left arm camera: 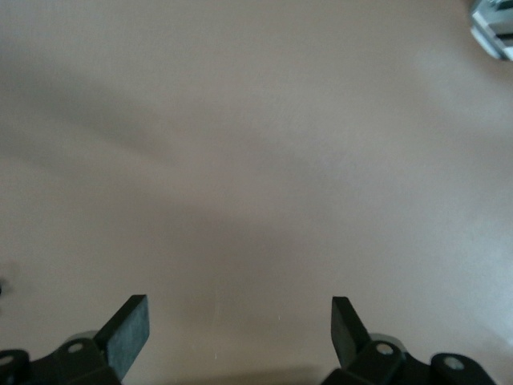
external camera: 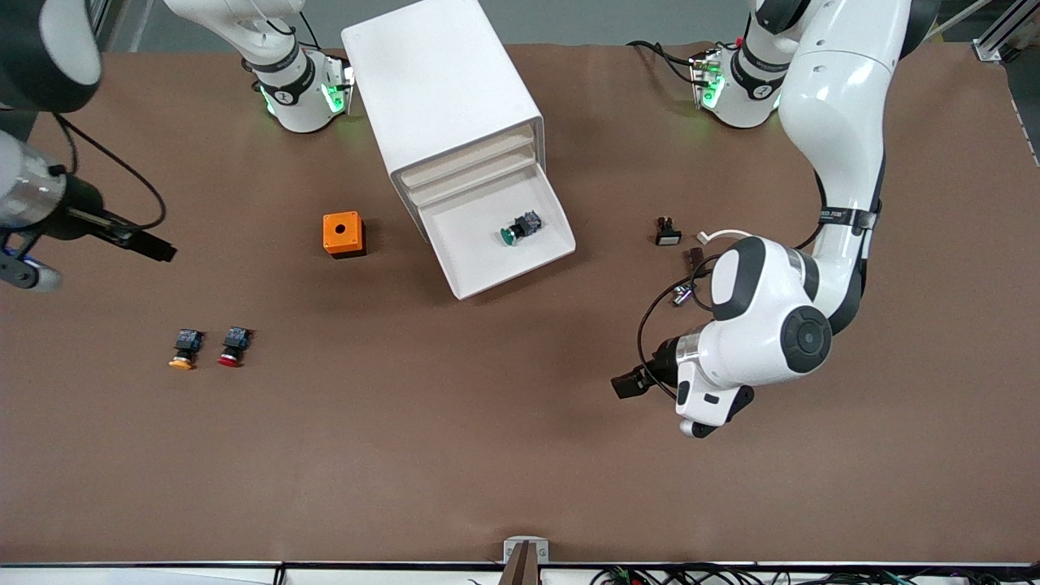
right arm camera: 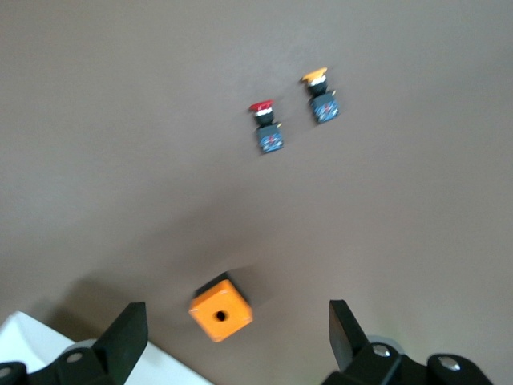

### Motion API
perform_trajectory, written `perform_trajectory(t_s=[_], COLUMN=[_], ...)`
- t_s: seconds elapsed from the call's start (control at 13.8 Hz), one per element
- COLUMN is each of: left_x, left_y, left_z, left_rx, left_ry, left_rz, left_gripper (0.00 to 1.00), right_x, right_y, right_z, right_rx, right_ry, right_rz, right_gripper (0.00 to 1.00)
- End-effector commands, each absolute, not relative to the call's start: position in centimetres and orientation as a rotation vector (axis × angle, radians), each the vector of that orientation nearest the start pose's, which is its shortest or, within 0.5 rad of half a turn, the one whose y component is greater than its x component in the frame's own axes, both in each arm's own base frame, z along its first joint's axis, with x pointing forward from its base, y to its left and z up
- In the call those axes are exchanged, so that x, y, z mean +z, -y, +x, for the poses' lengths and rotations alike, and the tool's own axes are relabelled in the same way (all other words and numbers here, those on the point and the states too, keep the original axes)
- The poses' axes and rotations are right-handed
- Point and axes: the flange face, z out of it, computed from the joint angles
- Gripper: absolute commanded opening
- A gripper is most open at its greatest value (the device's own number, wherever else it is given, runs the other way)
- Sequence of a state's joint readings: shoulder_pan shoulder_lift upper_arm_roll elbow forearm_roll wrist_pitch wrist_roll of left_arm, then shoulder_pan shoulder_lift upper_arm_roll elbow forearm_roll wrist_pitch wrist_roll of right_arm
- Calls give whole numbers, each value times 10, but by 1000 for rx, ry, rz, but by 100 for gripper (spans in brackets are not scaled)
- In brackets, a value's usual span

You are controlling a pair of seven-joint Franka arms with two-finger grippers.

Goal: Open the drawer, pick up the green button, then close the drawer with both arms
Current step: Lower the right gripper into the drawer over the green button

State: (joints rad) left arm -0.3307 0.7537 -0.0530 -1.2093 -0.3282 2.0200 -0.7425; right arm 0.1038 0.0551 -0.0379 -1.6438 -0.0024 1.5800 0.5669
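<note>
The right gripper (right arm camera: 232, 341) hangs high over the table's right-arm end, fingers wide and empty. The green button (external camera: 518, 228) lies in the pulled-out drawer (external camera: 487, 268), well apart from both grippers. The left gripper (left arm camera: 240, 337), spread wide and empty, hovers over bare table toward the left arm's end.

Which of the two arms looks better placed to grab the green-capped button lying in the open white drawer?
Probably the left: its open left gripper hangs nearer the green-capped button in the open white drawer. The right gripper, also open, hangs high over the tabletop.
</note>
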Motion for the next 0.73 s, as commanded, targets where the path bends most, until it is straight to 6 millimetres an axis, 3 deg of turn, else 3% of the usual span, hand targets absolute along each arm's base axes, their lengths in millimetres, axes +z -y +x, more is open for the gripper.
perform_trajectory(t_s=[0.0, 0.15, 0.29, 0.44, 0.65], left_x=[358, 359, 362, 360, 357], left_y=[302, 307, 308, 321, 348], left_z=[694, 692, 693, 686, 673], left_rx=[63, -10, -48, -85, -58], left_ry=[792, 739, 716, 688, 827], left_rz=[-3340, -3321, -3311, -3274, -3239], left_gripper=[100, 100, 100, 100, 100], right_x=[566, 563, 558, 548, 522], right_y=[-103, -149, -176, -212, -272], right_z=[558, 553, 553, 549, 540], right_rx=[154, 137, 144, 133, 126], right_ry=[-962, -1073, -1185, -1244, -1356], right_rz=[-3036, -2983, -2896, -2872, -2834], right_gripper=[100, 100, 100, 100, 100])
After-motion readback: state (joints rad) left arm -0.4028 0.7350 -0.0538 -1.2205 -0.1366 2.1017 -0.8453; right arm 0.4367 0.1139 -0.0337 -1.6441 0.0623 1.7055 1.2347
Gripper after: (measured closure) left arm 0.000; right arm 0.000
